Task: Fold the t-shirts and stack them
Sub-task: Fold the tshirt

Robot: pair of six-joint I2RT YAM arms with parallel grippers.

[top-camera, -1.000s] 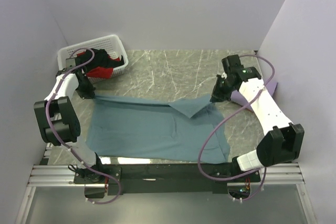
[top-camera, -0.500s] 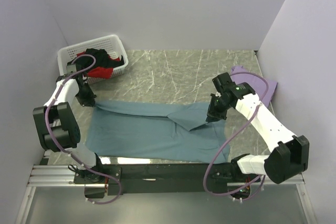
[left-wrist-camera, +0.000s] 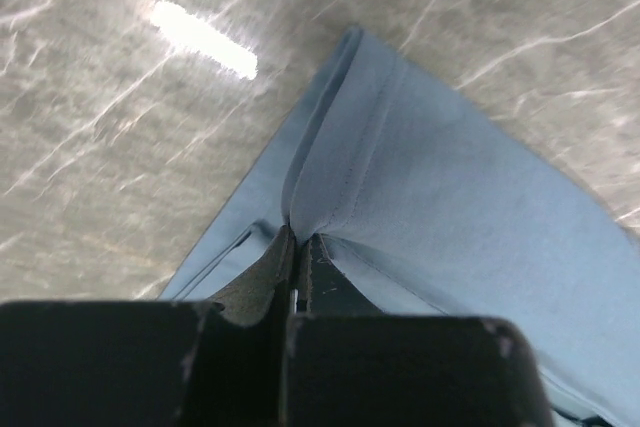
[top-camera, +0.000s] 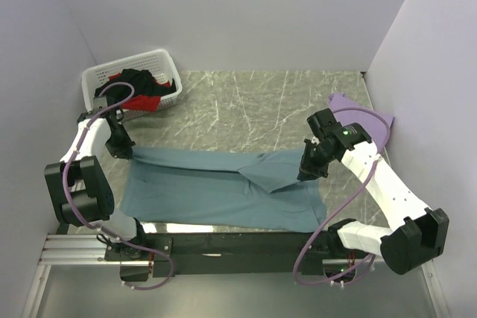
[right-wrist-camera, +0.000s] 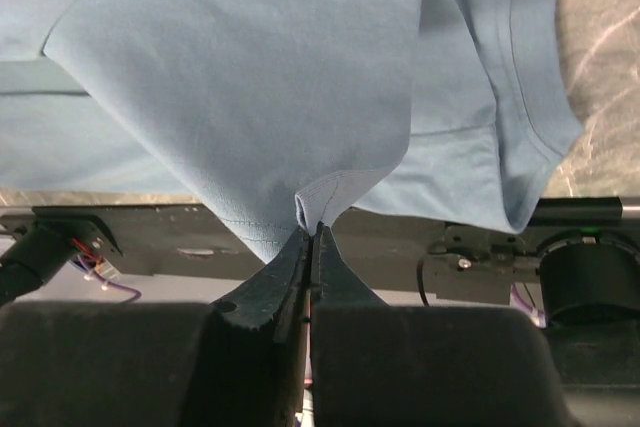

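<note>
The right claw [top-camera: 304, 171] has drawn its fold of the teal t-shirt [top-camera: 197, 188] nearer the arm bases. The wrist views alone show both it and the left claw [left-wrist-camera: 297, 239] pinched tight on the shirt's edges. The shirt lies spread on the desk [top-camera: 246, 102]. The basket [top-camera: 141, 57] holds a black t-shirt [top-camera: 140, 80] and a red t-shirt [top-camera: 146, 103].

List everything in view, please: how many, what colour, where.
grey marble-patterned table: one, grey, under everything
white slotted plastic basket: one, white, far left corner
large dusty teal-blue cloth t-shirt: one, teal-blue, spread on the table's near half
lavender-purple cloth t-shirt: one, lavender, far right by wall
black cloth t-shirt: one, black, in the basket
red cloth t-shirt: one, red, in the basket
robot arms: two, white and black, near edge
left gripper: one, black, shut on the teal-blue t-shirt's far left corner
right gripper: one, black, shut on its right-hand fold
</note>
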